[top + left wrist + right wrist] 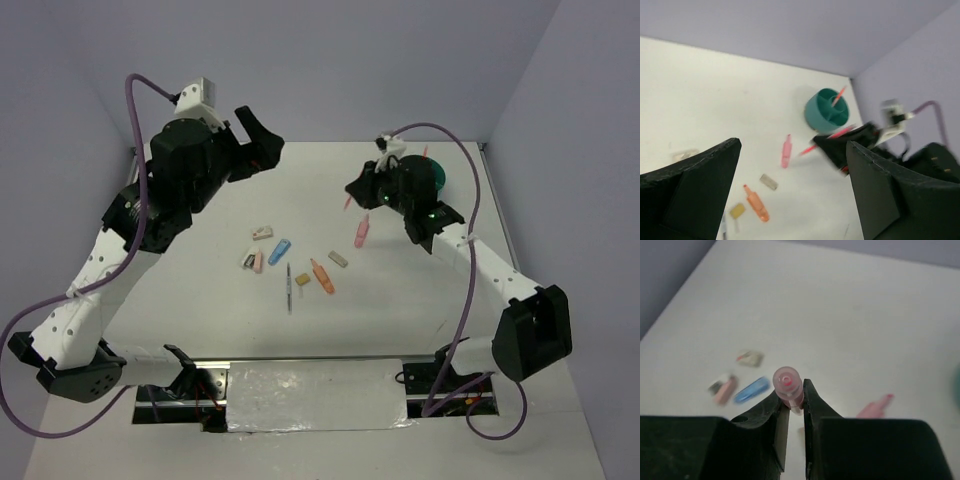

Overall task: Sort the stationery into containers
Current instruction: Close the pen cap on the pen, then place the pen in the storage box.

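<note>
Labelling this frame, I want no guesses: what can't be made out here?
Top view: teal organiser cup, mostly hidden behind the right arm.
Right wrist view: pink pen, end-on, length hidden by the right tool.
Right wrist view: small blocks, too blurred to identify.

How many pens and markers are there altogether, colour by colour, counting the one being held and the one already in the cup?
Pink: 3 (loose pink marker, held pen in the right gripper, standing pen in the teal cup)
Orange: 1 (orange marker)
Dark: 1 (thin dark pen)
Total: 5
</note>
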